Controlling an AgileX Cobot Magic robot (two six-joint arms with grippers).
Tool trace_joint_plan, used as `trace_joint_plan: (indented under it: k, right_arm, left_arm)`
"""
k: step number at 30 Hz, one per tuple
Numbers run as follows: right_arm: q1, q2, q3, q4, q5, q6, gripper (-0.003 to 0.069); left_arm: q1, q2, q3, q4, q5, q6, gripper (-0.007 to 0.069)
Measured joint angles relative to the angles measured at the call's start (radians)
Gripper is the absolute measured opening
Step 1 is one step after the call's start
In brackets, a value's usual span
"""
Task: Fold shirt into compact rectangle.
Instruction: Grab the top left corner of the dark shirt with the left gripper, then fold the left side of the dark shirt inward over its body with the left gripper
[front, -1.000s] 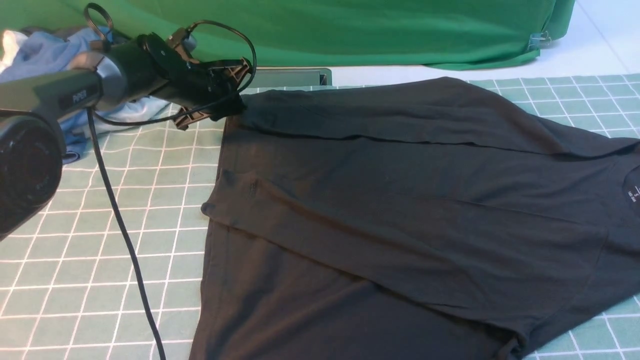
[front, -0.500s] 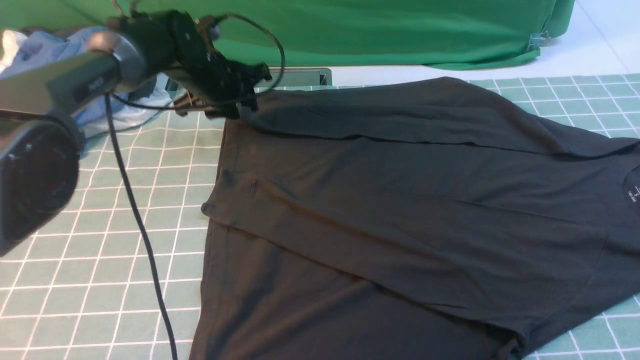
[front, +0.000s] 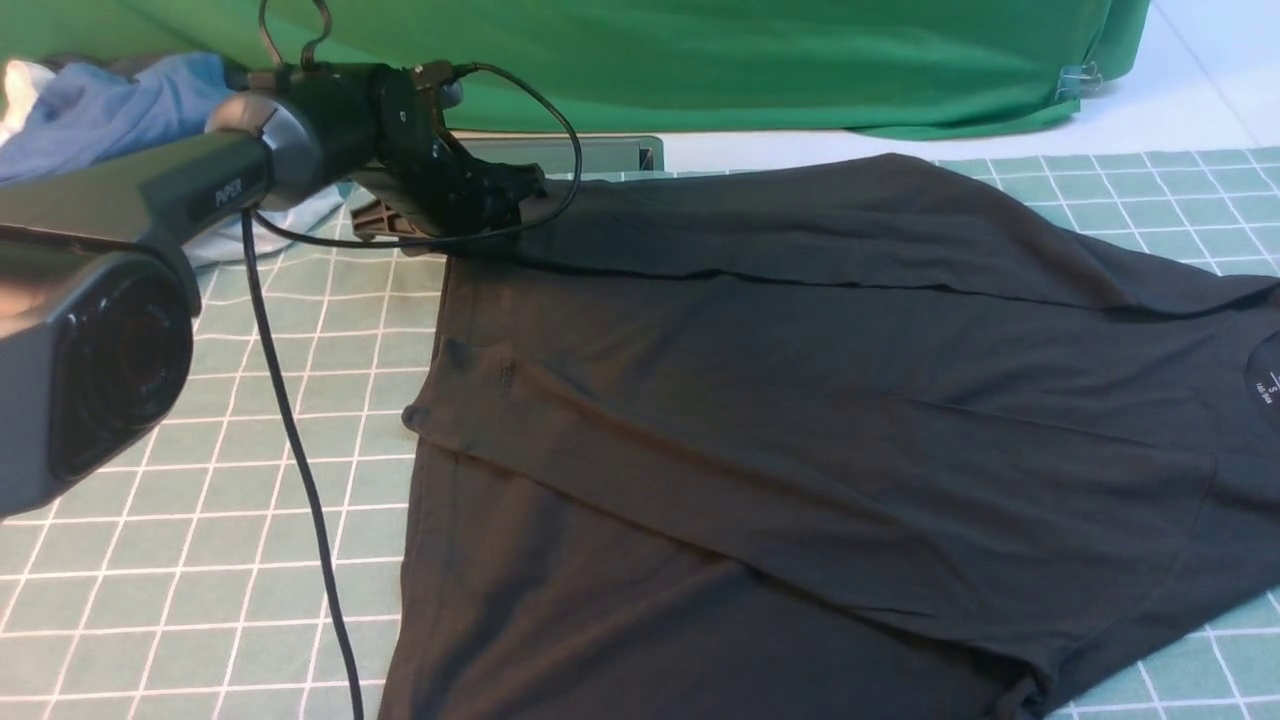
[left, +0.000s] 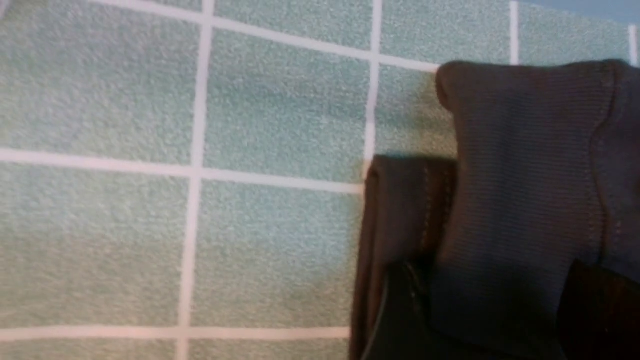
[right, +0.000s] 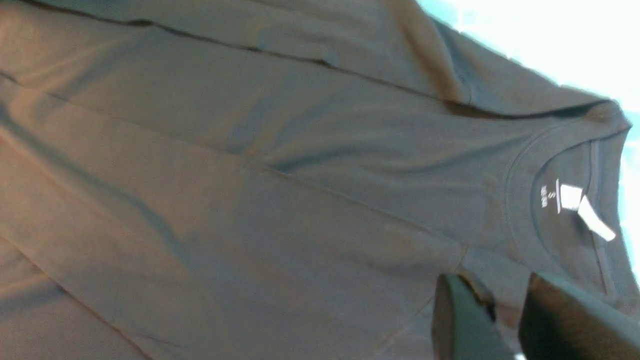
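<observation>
The black shirt (front: 800, 400) lies spread over the green cloth with white grid lines (front: 260, 500), its hem end toward the robot's left and its collar (right: 520, 200) toward the right. A long strip along the shirt's far side is turned inward over the body, and a sleeve-like layer runs slantwise across the nearer part, its end reaching the hem end. In the right wrist view, white tags (right: 580, 205) show inside the collar. The left tool (left: 480, 320) is at the far hem corner, its fingers standing wide apart with dark ribbed fabric between them; whether they touch or grip it, I cannot tell. The right tool (right: 500, 310) shows only in its own wrist view, above the shirt near the shoulder seam, its fingers parted by a narrow gap with nothing visibly held. Behind the left arm (front: 200, 180) sits a pile of blue and white clothes (front: 130, 110), and a green drape (front: 760, 60) hangs across the back.
</observation>
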Motion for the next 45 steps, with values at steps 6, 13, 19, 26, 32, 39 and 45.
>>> trace_joint_plan:
  k: [6, 13, 19, 26, 32, 39, 45]
  right_arm:
    - [0.000, 0.000, 0.000, 0.001, 0.003, 0.002, 0.0209]
    - [0.000, 0.000, 0.000, 0.001, -0.011, 0.002, 0.0209]
    - [0.000, 0.000, 0.000, 0.001, -0.018, 0.002, 0.0209]
    - [0.000, 0.000, 0.029, 0.001, -0.030, 0.003, 0.0209]
    - [0.000, 0.000, 0.049, -0.002, -0.048, -0.004, 0.0211]
    - [0.000, 0.000, 0.049, -0.015, -0.062, -0.059, 0.0040]
    - [0.000, 0.000, 0.025, -0.062, 0.024, -0.075, 0.0031]
  left_arm:
    - [0.000, 0.000, -0.001, 0.022, -0.005, 0.001, 0.0360]
    - [0.000, 0.013, -0.002, -0.074, -0.034, 0.018, 0.0357]
    - [0.000, 0.025, -0.003, -0.166, -0.061, 0.039, 0.0217]
    - [0.006, 0.029, -0.023, -0.194, -0.026, 0.116, 0.0046]
    - [0.050, 0.029, -0.194, -0.377, 0.155, 0.117, 0.0046]
    - [0.053, 0.003, -0.453, -0.470, 0.472, 0.071, 0.0046]
    - [0.015, -0.080, -0.490, -0.442, 0.626, -0.007, 0.0046]
